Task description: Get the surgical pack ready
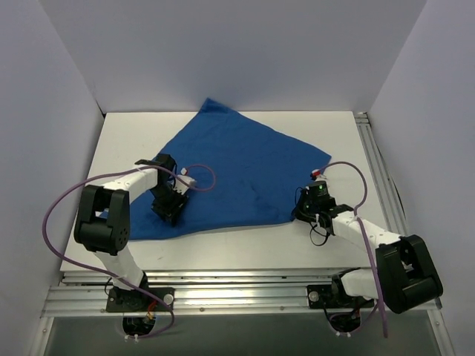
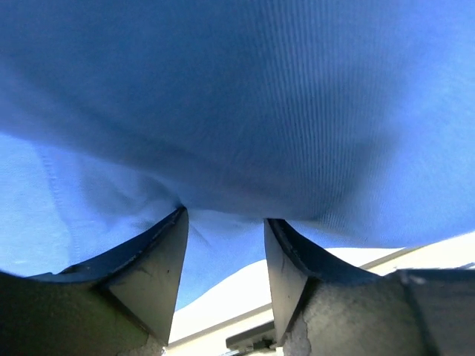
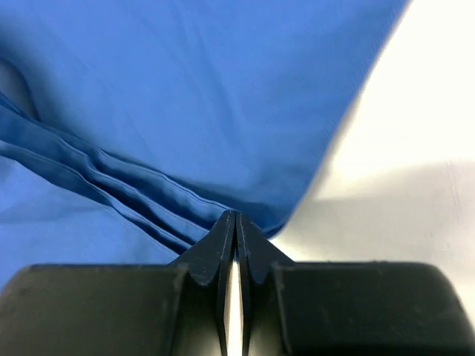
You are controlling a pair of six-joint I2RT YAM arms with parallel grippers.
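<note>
A large royal-blue cloth drape (image 1: 245, 170) lies spread across the white table (image 1: 133, 137). One point reaches the far wall, and its near hem runs beyond the bases of the two white-and-black robot arms.

The left gripper (image 1: 169, 211) is over the drape's near-left part, just inside the hem. In the left wrist view (image 2: 225, 216) its jaws stand apart. The drape hangs across their tips and a fold sags into the gap, with pale table showing beneath the cloth there. The jaws are not grasping the fold.

The right gripper (image 1: 300, 211) sits at the drape's near-right corner. In the right wrist view (image 3: 236, 215) its jaws are clenched tight. Several narrow pleats of the drape run straight into the meeting tips, so the jaws are pinching the cloth at its edge. Bare table lies just to the right of that corner.

The middle of the drape shows only shallow creases and nothing rests on top of it. A purple cable (image 1: 59, 215) loops from each arm, on either side of the drape. A ribbed aluminium rail (image 1: 245, 285) runs along the table edge on the near side of the drape, where the arm bases are bolted.
</note>
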